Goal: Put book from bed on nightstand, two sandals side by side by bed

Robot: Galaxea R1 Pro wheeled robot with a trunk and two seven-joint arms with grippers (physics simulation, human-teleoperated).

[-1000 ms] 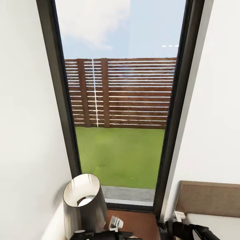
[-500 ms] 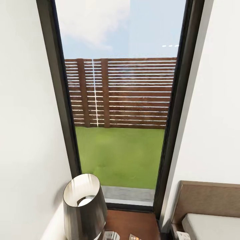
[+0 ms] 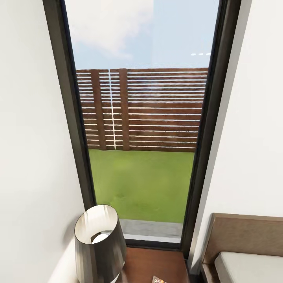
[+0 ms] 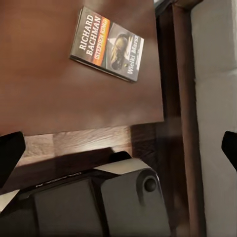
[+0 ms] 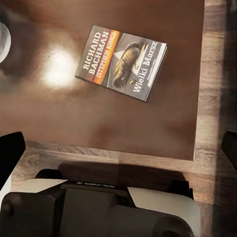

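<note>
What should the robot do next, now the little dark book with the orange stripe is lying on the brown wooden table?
Probably back away and go look for the sandals. The dark paperback book with the orange band already lies flat on the reddish-brown wooden nightstand, and both wrist views show open fingers holding nothing. No sandals are in sight here.

A tall window (image 3: 141, 118) with a dark frame (image 3: 68, 118) looks out on a green lawn (image 3: 141, 184), a slatted brown wooden fence (image 3: 157, 110) and a pale blue sky with white cloud (image 3: 110, 27). White walls (image 3: 27, 157) stand on either side of it. At the foot of the window, near the left wall, stands a lamp with a shiny dark grey shade (image 3: 100, 243), its pale bulb showing inside the open top.
</note>
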